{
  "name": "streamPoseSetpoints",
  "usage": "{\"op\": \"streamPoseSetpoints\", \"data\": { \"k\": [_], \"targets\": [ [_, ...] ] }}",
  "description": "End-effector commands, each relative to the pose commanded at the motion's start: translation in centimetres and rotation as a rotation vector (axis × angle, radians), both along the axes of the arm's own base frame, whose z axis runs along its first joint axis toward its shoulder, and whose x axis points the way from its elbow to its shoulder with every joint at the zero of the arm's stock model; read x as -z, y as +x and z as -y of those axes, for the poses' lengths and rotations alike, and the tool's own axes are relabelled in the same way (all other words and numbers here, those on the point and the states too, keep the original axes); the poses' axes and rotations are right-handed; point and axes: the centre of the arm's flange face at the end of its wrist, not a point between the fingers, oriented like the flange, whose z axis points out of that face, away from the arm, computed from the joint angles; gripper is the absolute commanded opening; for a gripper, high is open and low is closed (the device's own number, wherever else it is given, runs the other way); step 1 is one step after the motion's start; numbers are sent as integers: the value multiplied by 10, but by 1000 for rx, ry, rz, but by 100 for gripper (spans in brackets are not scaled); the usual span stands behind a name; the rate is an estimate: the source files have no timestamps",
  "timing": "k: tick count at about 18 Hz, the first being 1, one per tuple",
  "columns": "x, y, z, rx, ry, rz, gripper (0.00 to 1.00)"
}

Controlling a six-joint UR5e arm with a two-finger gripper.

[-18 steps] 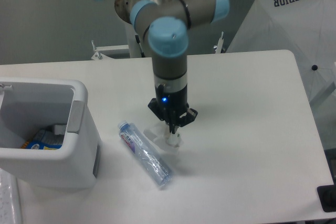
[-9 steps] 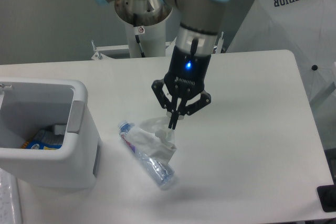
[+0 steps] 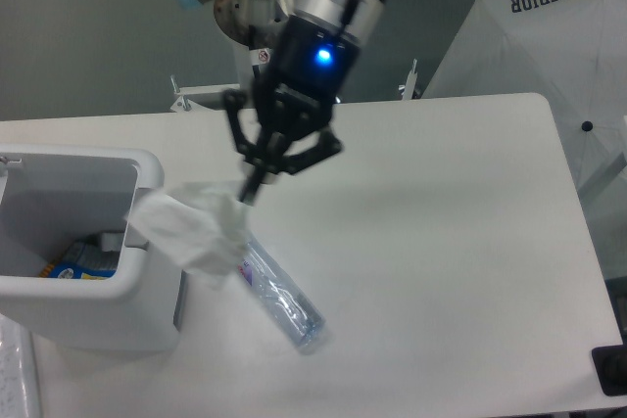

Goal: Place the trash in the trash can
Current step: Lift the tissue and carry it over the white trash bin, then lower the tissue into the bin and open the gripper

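1. Jaws pinched on the white paper wad (image 3: 196,232), which hangs in the air beside the trash can's (image 3: 147,335) right rim.
2. The gripper (image 3: 249,193) tilts down-left from the arm.
3. The plastic bottle (image 3: 282,301) lies on the table (image 3: 451,242).

Only one fixed camera watches me. It stands in front of my surface (image 3: 451,242), high, and looks down at an angle toward my base (image 3: 263,22) at 12 o'clock. It is near enough that the surface fills most of the frame. The trash can (image 3: 88,310) is cut at 8 o'clock.
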Motion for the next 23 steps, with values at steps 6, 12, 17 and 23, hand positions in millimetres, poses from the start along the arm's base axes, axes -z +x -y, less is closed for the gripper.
{"op": "streamPoseSetpoints", "data": {
  "k": [6,12,17,23],
  "targets": [
    [14,56,-13,101,-15,6,4],
    [33,64,-16,188,-13,-96,6],
    [49,73,-22,288,-32,-275,9],
    [67,85,-35,359,-66,-371,54]
  ]
}}
